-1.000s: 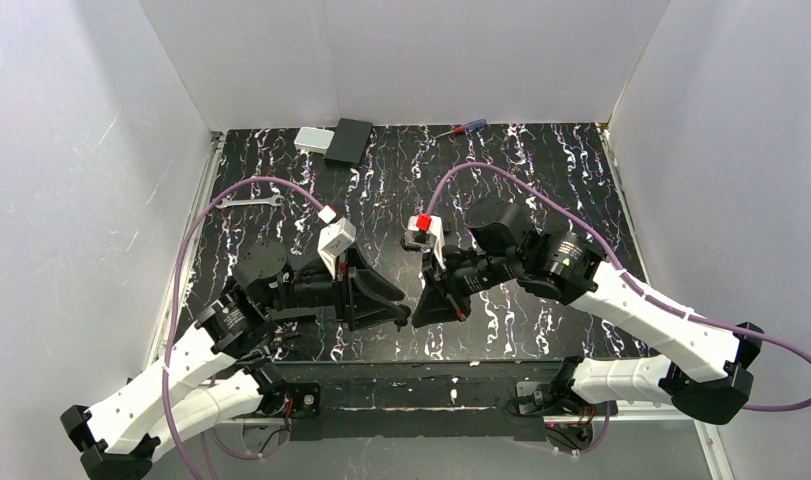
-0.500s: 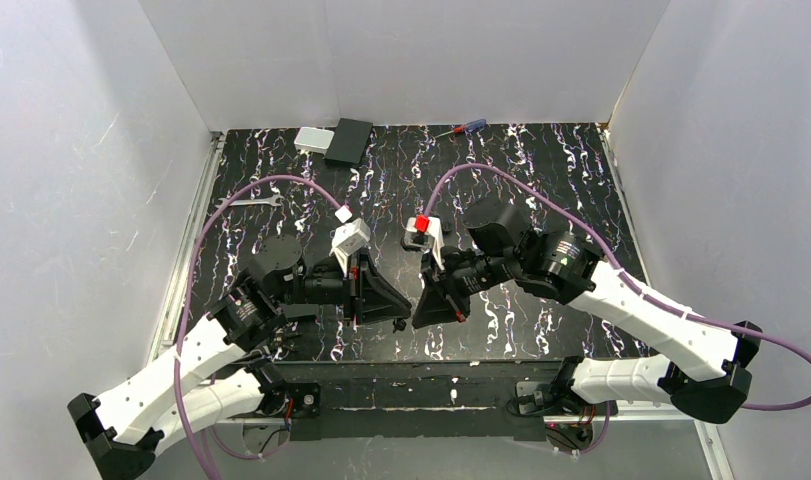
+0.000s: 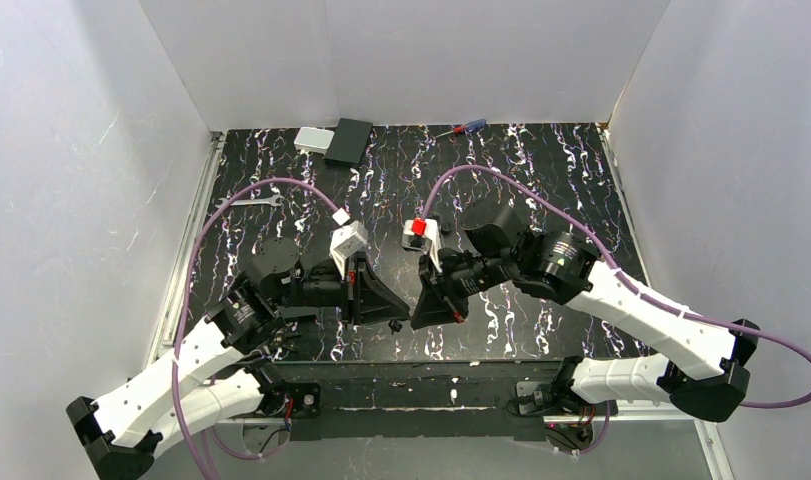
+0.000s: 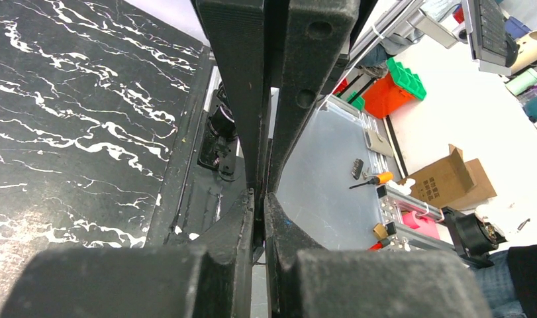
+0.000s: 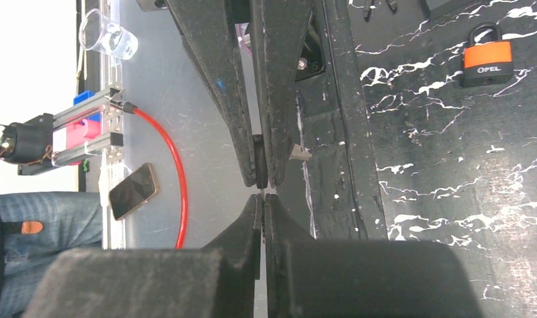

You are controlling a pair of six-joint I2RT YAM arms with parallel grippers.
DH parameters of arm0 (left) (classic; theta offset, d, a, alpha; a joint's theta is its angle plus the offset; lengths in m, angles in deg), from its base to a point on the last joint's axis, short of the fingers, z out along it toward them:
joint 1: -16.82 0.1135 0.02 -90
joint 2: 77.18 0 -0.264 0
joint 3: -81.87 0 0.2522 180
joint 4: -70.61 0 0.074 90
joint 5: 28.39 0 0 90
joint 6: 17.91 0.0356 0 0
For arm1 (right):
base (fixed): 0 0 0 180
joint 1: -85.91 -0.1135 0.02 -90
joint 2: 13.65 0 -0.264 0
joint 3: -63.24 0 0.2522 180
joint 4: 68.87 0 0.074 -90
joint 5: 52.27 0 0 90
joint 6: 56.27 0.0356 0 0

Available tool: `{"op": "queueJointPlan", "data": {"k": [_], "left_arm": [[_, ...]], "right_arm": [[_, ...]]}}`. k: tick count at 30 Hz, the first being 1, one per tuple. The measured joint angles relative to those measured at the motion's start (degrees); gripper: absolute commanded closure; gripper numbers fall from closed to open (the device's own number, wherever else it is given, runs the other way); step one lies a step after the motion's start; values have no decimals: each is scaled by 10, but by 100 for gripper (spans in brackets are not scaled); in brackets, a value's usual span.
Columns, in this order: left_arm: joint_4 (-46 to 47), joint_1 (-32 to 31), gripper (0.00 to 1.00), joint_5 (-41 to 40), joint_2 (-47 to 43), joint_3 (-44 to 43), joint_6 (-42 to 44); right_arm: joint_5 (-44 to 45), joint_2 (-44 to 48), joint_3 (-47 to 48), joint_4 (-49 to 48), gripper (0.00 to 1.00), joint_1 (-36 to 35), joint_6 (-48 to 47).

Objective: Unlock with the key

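**Two arms meeting over the near edge of the table.** The left gripper [image 3: 397, 318] and the right gripper [image 5: 262, 202] are pointing at each other tip to tip, high above the near edge of the marbled black table [image 3: 541, 180] and about midway along it.

(a) In the right wrist view, the left gripper's fingers [image 5: 220, 99] are reaching in from above. They are drawn narrow and are pinching a small dark oval, the head of the key [image 5: 258, 163]. A small silvery sliver is showing just beside these fingers. Whether it is the key's blade cannot be told.

(b) The right gripper's fingers are pressing together with no visible gap, their tips lying just beneath the key's head. Whether they are also gripping part of the key cannot be told.

(c) The key is thus hanging in the air at the table's near edge, not lying on the surface.

(d) An orange-bodied padlock [image 5: 488, 58] with a black shackle is lying flat on the table, farther in from the near edge and well apart from the key.

(e) A silver wrench [image 3: 254, 202] is lying near the table's left edge. A black box [image 3: 349, 141], a grey box [image 3: 311, 139] touching it, and a screwdriver [image 3: 461, 128] are lying along the table's far edge.
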Motion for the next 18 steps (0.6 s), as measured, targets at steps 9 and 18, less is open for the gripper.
{"op": "queueJointPlan", "data": {"k": [9,18], "left_arm": [[-50,0,100,-76,-43,8,3],[-186,0,100,-264,-117,0,0]], "right_arm": [[89,1,0,-2,14,2,6],[259,29,-88,-60,3,3,38]]}}
